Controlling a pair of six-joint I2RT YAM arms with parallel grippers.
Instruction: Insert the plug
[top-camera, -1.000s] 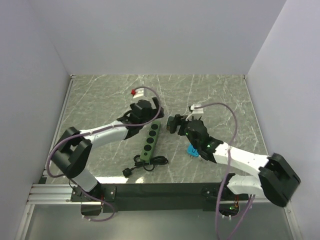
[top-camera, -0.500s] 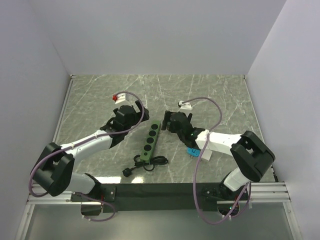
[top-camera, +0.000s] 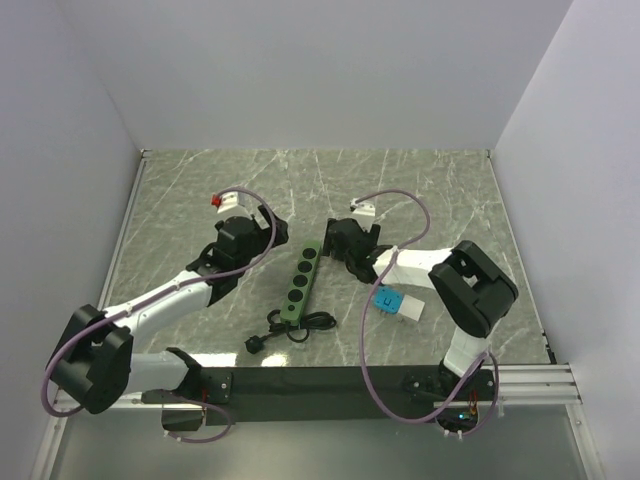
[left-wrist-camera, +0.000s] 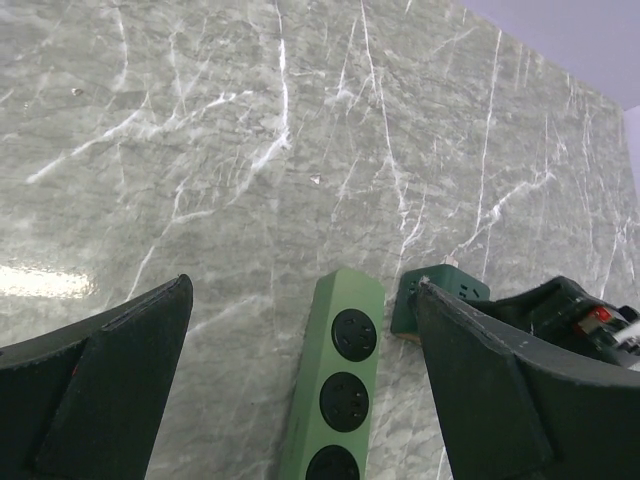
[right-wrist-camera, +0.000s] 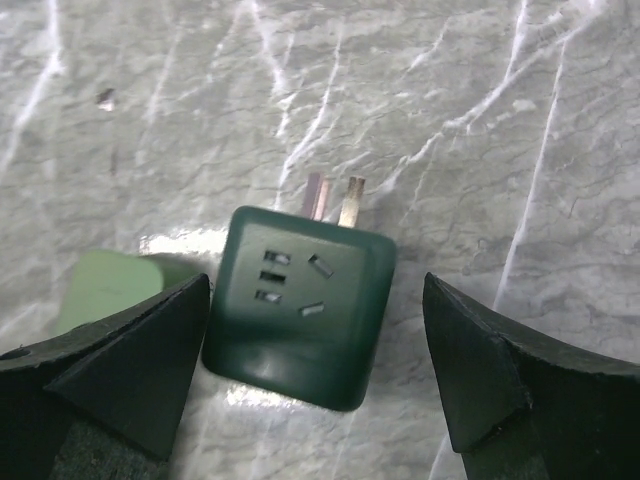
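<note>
**Desk:** Two arms over a marble table (top-camera: 440, 190). Where is the plug?

**Photographer:** The dark green plug (right-wrist-camera: 300, 305) lies flat on the stone at the centre of the right wrist view. Its socket face is up and its metal prongs (right-wrist-camera: 332, 198) point toward the top of the frame. In the overhead view that spot is just right of centre, under the right arm's head.

**Desk:** Does the claw have it?

**Photographer:** No. The right gripper (right-wrist-camera: 317, 285) is spread wide with the plug between its fingers. The right-hand finger stands well clear. The left-hand one sits just beside the plug's edge, and I cannot tell whether they touch.

**Desk:** And the socket bar?

**Photographer:** The green power strip (top-camera: 303, 280) lies slanted at the centre of the overhead frame. Its upper end is just beside the plug. The left wrist view shows the strip (left-wrist-camera: 335, 400) at bottom centre, with the plug (left-wrist-camera: 440, 295) to the right of its tip.

**Desk:** The other arm?

**Photographer:** The left gripper (top-camera: 240, 240) is left of the strip, fully spread and holding nothing.

**Desk:** Anything else?

**Photographer:** A black cord (top-camera: 300, 325) is coiled at the strip's lower end. A small blue piece (top-camera: 389, 299) lies lower right of the plug.
</note>
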